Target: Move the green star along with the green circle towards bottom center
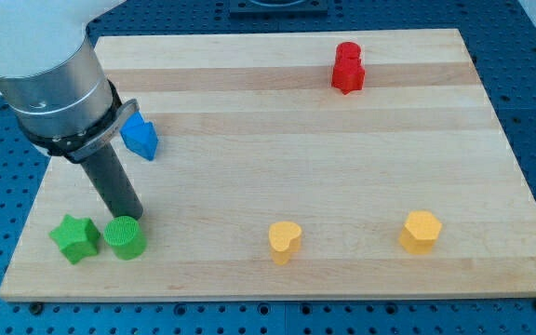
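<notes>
Camera view only, with no fingers on this rig to report as open or closed, just a rod. Near the wooden counter (249, 270)'s bottom left corner: green star (74, 238) touching green circle (125, 237) on its right. My tip (130, 217) at the circle's upper edge, seemingly touching. Best to come round to the star's left, then push rightward slowly, centred, stopping short of the yellow heart (285, 241).

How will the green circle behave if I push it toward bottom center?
The green circle stands on a flat face, so it will probably slide, not roll. Its round side may slip off my tip, right behind it. The green star sits beside it at the view's left and may lag.
</notes>
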